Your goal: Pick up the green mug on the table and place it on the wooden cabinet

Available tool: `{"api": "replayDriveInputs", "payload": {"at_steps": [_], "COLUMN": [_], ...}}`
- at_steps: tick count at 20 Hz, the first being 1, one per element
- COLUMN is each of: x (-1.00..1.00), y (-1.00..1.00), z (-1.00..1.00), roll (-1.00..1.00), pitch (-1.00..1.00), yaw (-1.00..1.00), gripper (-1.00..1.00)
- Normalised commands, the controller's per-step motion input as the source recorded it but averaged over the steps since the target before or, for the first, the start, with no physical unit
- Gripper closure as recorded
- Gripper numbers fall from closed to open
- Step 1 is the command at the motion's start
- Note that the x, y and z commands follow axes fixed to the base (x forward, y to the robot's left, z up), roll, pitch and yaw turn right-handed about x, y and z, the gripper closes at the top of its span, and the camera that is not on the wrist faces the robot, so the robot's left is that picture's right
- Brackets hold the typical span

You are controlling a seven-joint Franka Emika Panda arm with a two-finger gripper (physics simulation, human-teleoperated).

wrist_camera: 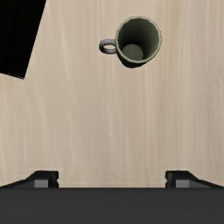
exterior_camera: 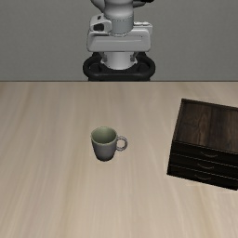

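A green mug (exterior_camera: 106, 143) stands upright in the middle of the light wooden table (exterior_camera: 46, 158), its handle toward the exterior view's right. A dark wooden cabinet (exterior_camera: 206, 139) with drawers sits at the exterior view's right. In the wrist view, the mug (wrist_camera: 138, 41) lies well ahead of my gripper (wrist_camera: 112, 178), its mouth open to the camera and its handle (wrist_camera: 107, 46) sticking out sideways. The fingertips (wrist_camera: 42, 178) stand far apart with nothing between them, high above the table. A dark corner of the cabinet (wrist_camera: 17, 35) shows beside the mug.
The robot's base (exterior_camera: 118, 67) stands at the far edge of the table. Bare tabletop (wrist_camera: 96, 122) stretches around the mug on all sides, and a grey wall lies behind the robot.
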Motion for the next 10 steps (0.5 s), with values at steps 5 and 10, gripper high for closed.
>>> {"api": "replayDriveInputs", "payload": {"at_steps": [5,10], "x": [0.00,0.80], "y": [-1.00,-0.20], "z": [0.00,0.00], "roll": [0.00,0.00], "pitch": [0.00,0.00], "yaw": [0.00,0.00], "gripper": [-1.00,-1.00]}}
